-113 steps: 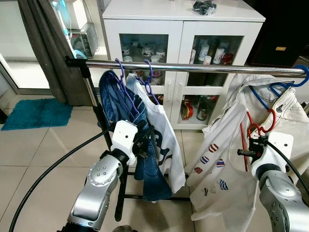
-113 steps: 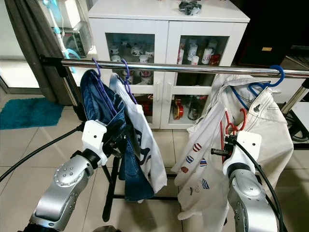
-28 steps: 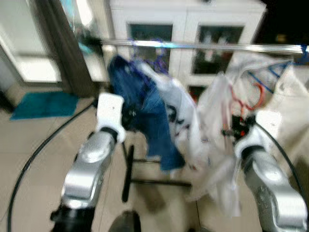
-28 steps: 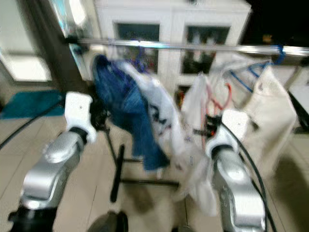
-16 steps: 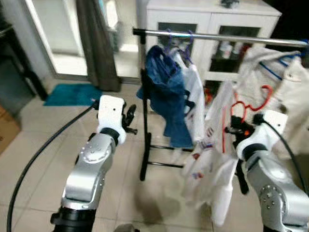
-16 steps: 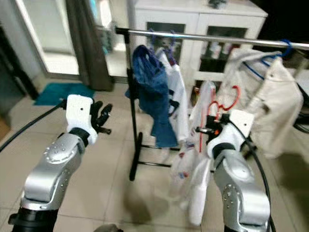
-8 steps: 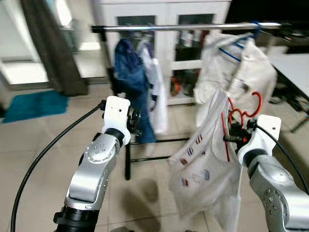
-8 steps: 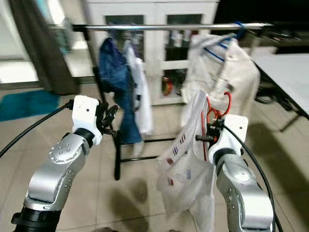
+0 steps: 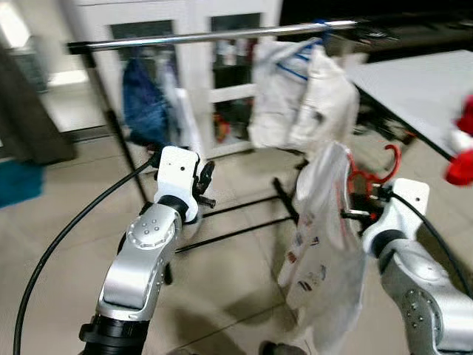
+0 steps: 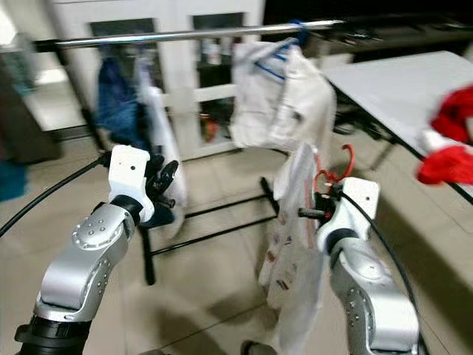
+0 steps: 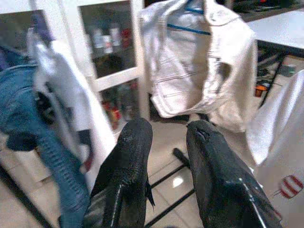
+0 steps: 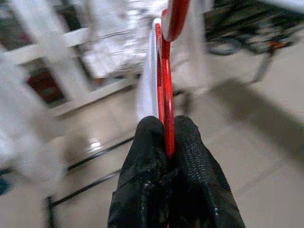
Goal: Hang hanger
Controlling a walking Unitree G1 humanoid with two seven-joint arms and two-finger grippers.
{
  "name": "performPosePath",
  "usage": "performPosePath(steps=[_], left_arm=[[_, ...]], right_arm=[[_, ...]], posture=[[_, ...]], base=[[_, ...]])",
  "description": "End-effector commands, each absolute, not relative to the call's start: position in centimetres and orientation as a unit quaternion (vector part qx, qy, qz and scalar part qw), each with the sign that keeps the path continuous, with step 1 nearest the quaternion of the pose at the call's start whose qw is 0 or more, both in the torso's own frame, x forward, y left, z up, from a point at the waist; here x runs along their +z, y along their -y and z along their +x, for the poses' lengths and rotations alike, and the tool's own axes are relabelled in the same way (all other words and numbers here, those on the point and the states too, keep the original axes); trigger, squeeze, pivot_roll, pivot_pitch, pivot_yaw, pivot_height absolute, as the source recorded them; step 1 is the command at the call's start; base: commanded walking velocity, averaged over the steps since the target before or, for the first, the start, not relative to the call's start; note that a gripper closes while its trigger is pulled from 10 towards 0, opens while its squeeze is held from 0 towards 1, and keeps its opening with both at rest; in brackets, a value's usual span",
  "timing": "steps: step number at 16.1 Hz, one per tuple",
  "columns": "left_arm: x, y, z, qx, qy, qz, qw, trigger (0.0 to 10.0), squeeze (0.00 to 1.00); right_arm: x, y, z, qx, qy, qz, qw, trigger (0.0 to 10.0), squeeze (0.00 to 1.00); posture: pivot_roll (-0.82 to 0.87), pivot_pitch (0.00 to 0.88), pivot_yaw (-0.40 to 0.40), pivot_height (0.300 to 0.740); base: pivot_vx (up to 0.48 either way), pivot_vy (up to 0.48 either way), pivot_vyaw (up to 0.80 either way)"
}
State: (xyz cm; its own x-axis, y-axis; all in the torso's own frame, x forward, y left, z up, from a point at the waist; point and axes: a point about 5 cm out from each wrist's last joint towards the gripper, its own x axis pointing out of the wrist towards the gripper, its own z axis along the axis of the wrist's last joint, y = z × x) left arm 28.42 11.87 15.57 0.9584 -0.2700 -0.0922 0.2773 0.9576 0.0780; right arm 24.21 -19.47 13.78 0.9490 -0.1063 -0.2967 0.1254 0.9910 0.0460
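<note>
A red hanger [image 9: 378, 164] carries a white shirt [image 9: 323, 222] with small red and blue prints. My right gripper [image 12: 166, 127] is shut on the hanger's red wire just below its hook, holding it up in front of me at the right. The shirt hangs free, well short of the silver rail [image 9: 222, 34] of the clothes rack across the back. My left gripper [image 11: 168, 130] is open with nothing between its fingers, raised at centre left and pointing toward the rack.
On the rail hang a white jacket [image 9: 303, 96] on a blue hanger, blue jeans [image 9: 144, 96] and a white top. Behind stands a white glass-door cabinet [image 10: 181, 81]. A grey table [image 9: 414, 81] with a red object [image 9: 462, 151] is at the right. The rack's black base bars [image 9: 236, 229] cross the tiled floor.
The whole view has swung to the right, so the rack now sits further left and the table shows. My right gripper still holds the red hanger; the left stays open.
</note>
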Motion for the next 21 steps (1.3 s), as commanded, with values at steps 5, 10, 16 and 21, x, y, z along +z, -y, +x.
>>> performPosePath(steps=[5,10,16,21], left_arm=[[15.9,-11.6,28.9,-0.142,-0.038,0.051,0.988,10.0,0.0],[15.9,-11.5,29.0,-0.147,-0.039,0.051,0.987,10.0,0.0],[16.1,-11.5,29.2,-0.146,-0.037,0.051,0.987,10.0,0.0],[16.1,-11.6,29.2,-0.143,-0.036,0.049,0.988,10.0,0.0]], right_arm=[[15.5,20.9,24.9,-0.158,-0.084,0.043,0.983,10.0,0.0],[14.8,19.6,25.0,-0.122,-0.114,0.089,0.982,10.0,0.0],[15.2,19.9,25.1,-0.135,-0.116,0.098,0.979,10.0,0.0],[15.9,19.9,25.5,-0.136,-0.089,0.11,0.981,10.0,0.0]], posture=[[0.05,0.007,-0.009,0.74],[0.06,0.012,-0.003,0.74],[0.06,0.018,-0.002,0.74],[0.06,0.019,-0.006,0.74]], base=[[0.0,0.0,-0.79],[0.0,0.0,-0.78],[0.0,0.0,-0.78],[0.0,0.0,-0.78]])
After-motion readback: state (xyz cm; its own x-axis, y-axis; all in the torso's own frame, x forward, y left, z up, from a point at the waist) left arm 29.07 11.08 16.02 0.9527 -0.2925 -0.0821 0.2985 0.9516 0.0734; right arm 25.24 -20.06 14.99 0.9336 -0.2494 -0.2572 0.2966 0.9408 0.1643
